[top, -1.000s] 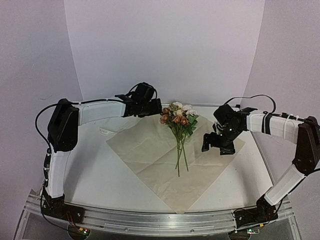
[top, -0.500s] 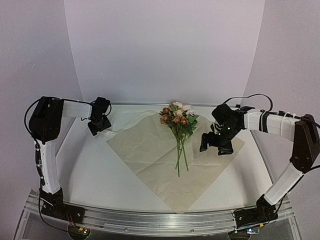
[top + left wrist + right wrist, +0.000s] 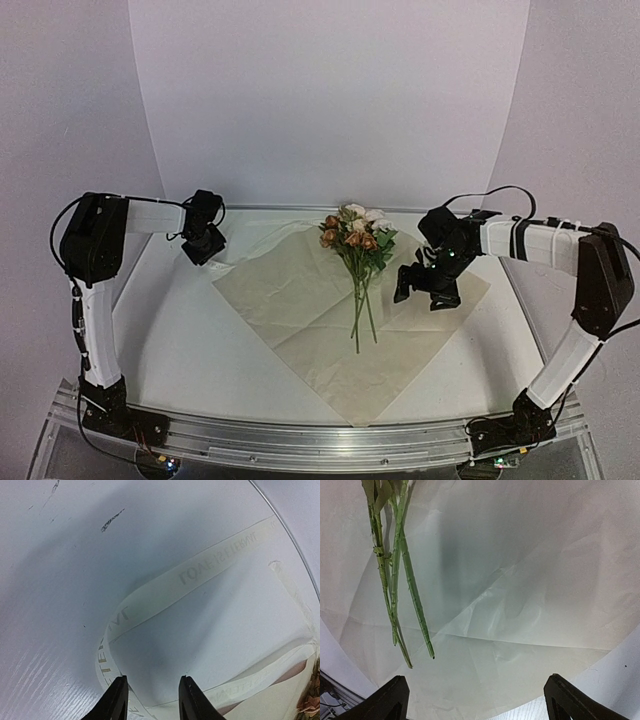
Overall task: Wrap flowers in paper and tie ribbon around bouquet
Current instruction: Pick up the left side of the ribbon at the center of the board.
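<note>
At far-left of table [image 3: 190, 340]: left claw [image 3: 152, 702] part open, hovering over ribbon [image 3: 200, 572] loop, nothing gripped, ribbon running on toward paper [image 3: 300, 300] edge. Mid-table: paper flat, flowers [image 3: 357, 235] on it, heads far, stems [image 3: 412, 580] near. Right claw [image 3: 476, 700] wide open, empty, over paper just right of stems.
</note>
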{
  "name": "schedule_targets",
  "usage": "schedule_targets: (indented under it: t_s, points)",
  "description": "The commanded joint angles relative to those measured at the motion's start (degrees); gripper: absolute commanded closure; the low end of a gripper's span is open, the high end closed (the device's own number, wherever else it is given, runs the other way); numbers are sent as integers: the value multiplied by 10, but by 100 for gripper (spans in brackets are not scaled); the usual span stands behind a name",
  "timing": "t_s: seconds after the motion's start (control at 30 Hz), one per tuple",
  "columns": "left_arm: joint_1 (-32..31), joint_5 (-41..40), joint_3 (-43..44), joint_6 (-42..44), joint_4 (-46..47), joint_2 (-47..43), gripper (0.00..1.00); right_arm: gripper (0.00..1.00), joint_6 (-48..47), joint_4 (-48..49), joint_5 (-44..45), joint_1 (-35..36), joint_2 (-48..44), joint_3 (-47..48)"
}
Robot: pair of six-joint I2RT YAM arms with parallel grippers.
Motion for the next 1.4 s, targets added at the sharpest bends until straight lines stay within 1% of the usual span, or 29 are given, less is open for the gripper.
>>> schedule_targets:
  t_s: [0.0, 0.07, 0.1, 0.4, 0.5, 0.57, 0.63, 0.73, 0.83, 0.87, 0.9, 0.97, 1.07, 1.2, 1.37]
  points:
    - [7, 13, 1, -25, 6, 10, 62, 3, 3, -4, 0, -4, 8, 19]
    - [8, 11, -14, -32, 13, 3, 57, 3, 3, -3, 2, -3, 7, 18]
    - [8, 11, -17, -33, 16, 1, 56, 3, 4, -3, 1, -4, 8, 18]
    - [8, -13, -24, -40, 0, -9, 57, 4, 10, 5, 3, -3, 5, 6]
    - [7, -19, -16, -40, -16, -1, 56, 3, 13, 8, 2, -4, 5, 3]
    - [7, -17, -12, -39, -22, 6, 54, 4, 14, 12, 1, -4, 5, 1]
    - [6, -14, -4, -37, -30, 17, 55, 4, 18, 16, 0, -3, 6, -1]
    - [4, -14, 3, -36, -42, 27, 60, 4, 25, 23, -4, -4, 9, -3]
    - [3, -14, 3, -35, -43, 26, 89, 3, 32, 30, -8, -4, 12, -4]
    - [3, -16, 6, -31, -44, 23, 97, 3, 34, 32, -11, -4, 13, -4]
    - [4, -21, 14, -25, -46, 20, 100, 4, 35, 33, -14, -4, 15, -3]
    - [10, -35, 43, -1, -58, 13, 100, 4, 36, 34, -19, -4, 19, -1]
    - [26, -70, 112, 40, -85, -7, 100, 4, 36, 34, -21, -4, 22, -1]
    - [63, -111, 205, 71, -112, -42, 100, 4, 35, 34, -22, -4, 24, -5]
    - [105, -124, 241, 88, -93, -99, 100, 4, 34, 34, -19, -4, 27, -10]
